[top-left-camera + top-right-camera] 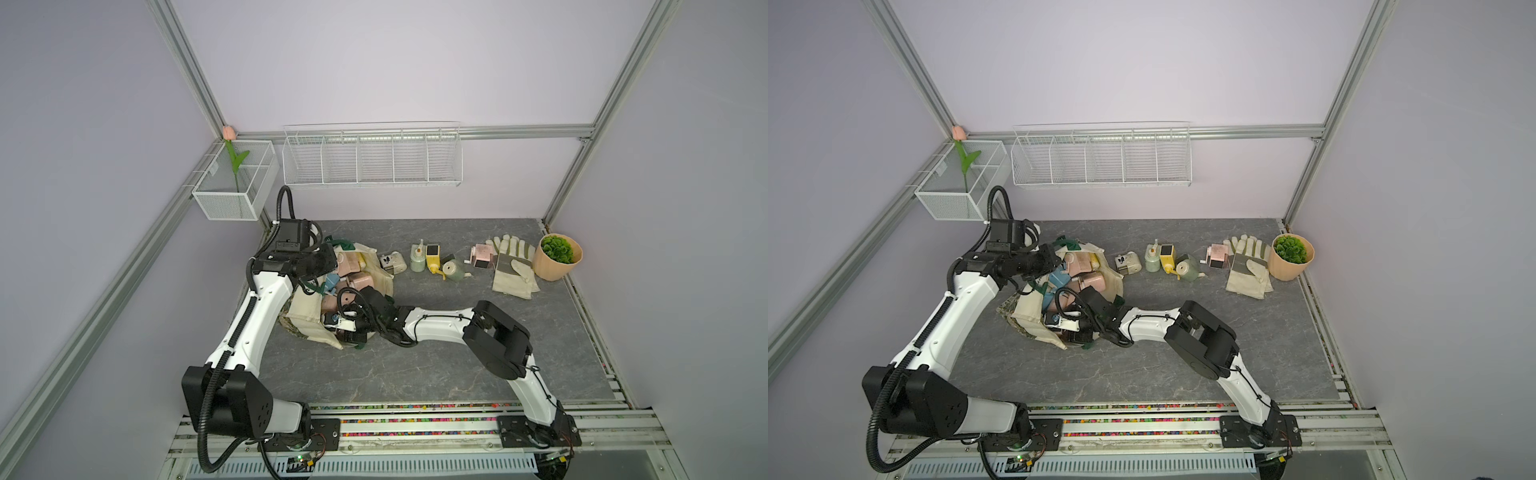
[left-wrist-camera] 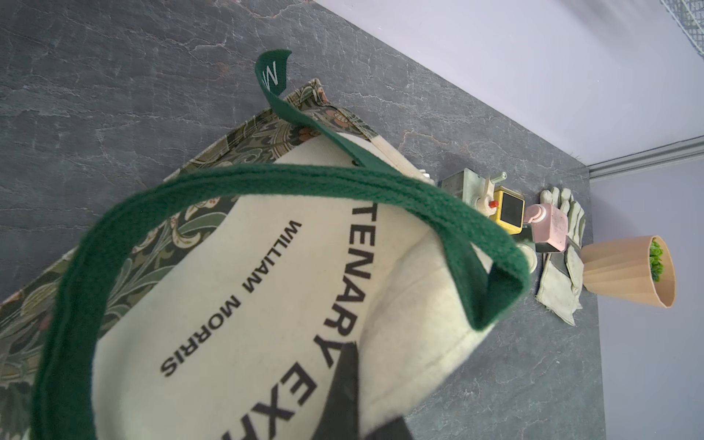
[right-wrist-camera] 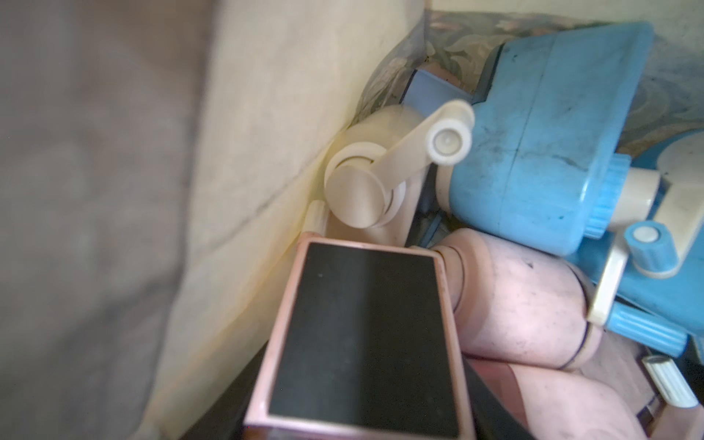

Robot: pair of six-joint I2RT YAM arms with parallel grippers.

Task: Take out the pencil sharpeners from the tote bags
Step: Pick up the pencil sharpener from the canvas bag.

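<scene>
The cream tote bag [image 1: 305,320] [image 1: 1027,316] lies on its side at the table's left, its mouth gaping. My left gripper [image 1: 330,264] [image 2: 352,365] is shut on the bag's cloth rim and holds it up, under a green handle [image 2: 304,179]. Inside lie several pencil sharpeners, among them a blue one [image 3: 552,133] [image 1: 330,282] and a rounded pink one [image 3: 514,301]. My right gripper [image 1: 343,334] [image 3: 365,381] reaches into the bag. Its dark fingers are closing around a boxy pink pencil sharpener [image 3: 365,335] with a dark window.
Several sharpeners stand in a row at the back: cream [image 1: 392,262], pale green [image 1: 417,257], yellow [image 1: 433,255], green [image 1: 455,269], pink [image 1: 482,257]. Work gloves [image 1: 513,266] and a tan plant pot [image 1: 557,257] sit to their right. Wire baskets [image 1: 372,160] hang on the wall.
</scene>
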